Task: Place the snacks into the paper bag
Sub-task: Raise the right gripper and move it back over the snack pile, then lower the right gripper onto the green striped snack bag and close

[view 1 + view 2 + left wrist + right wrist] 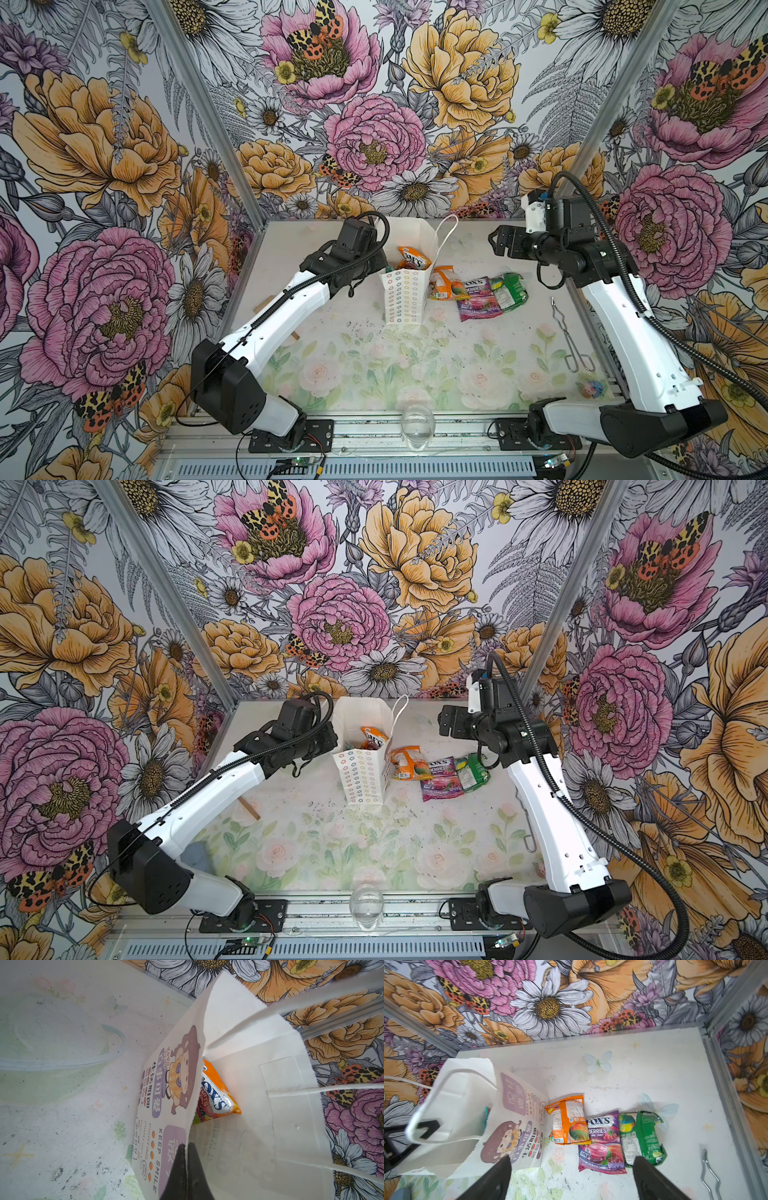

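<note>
White paper bag [401, 301] stands upright at centre frame on the tabletop [374, 365] in both top views, with an orange packet [413, 259] inside it. The left gripper [187, 1148] is clamped on the bag's rim. Just right of the bag lie a second orange packet [444, 284], a purple packet [478, 299] and a green packet [509, 291], side by side and touching. The right gripper [572, 1160], jaws wide apart, holds nothing.

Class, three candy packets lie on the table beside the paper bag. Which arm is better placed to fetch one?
Right. The right gripper is open, empty, high above the table; the left gripper is shut on the paper bag rim.
</note>
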